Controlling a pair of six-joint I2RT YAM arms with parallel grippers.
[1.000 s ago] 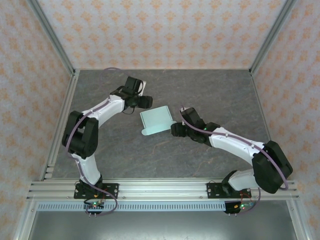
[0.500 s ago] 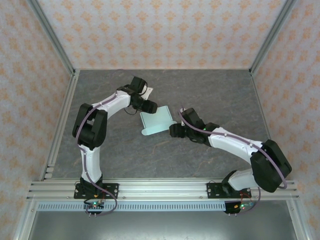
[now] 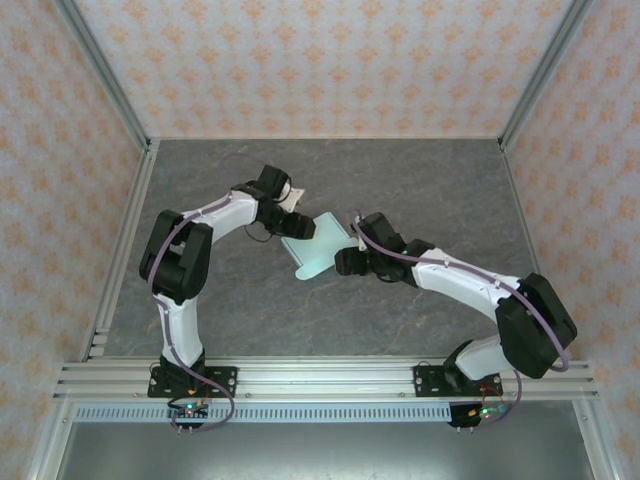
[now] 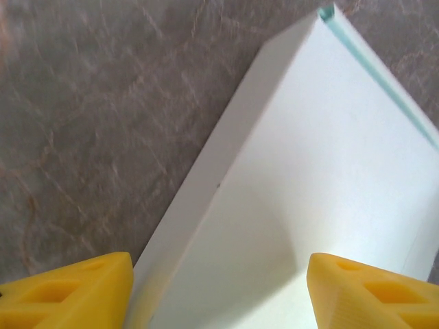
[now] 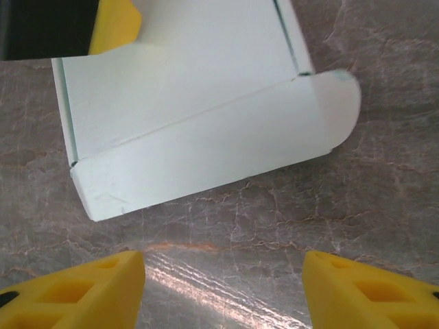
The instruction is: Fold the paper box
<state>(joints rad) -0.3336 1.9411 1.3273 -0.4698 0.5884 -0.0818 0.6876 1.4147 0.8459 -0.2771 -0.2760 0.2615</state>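
Observation:
The paper box [image 3: 322, 243] is a pale mint sheet lying partly folded on the grey table, a rounded flap pointing toward the near left. My left gripper [image 3: 298, 229] is at its far left corner, open. In the left wrist view the left gripper [image 4: 219, 295] has the box's panel [image 4: 309, 171] spanning under both yellow fingertips [image 4: 68, 291]. My right gripper [image 3: 345, 262] is open just near-right of the box. The right wrist view has the right gripper [image 5: 223, 291] over bare table, short of the box's flap [image 5: 206, 154], with a left finger [image 5: 115, 26] on the far panel.
The grey marbled table [image 3: 430, 180] has free room on the far right and near left. Metal frame posts [image 3: 125, 250] line the sides, and a rail [image 3: 320, 375] runs along the near edge by the arm bases. Patterned walls enclose the back.
The left gripper has moved right and nearer, onto the box's far corner. The box has turned and slid so its flap points near-left. The right gripper has barely shifted.

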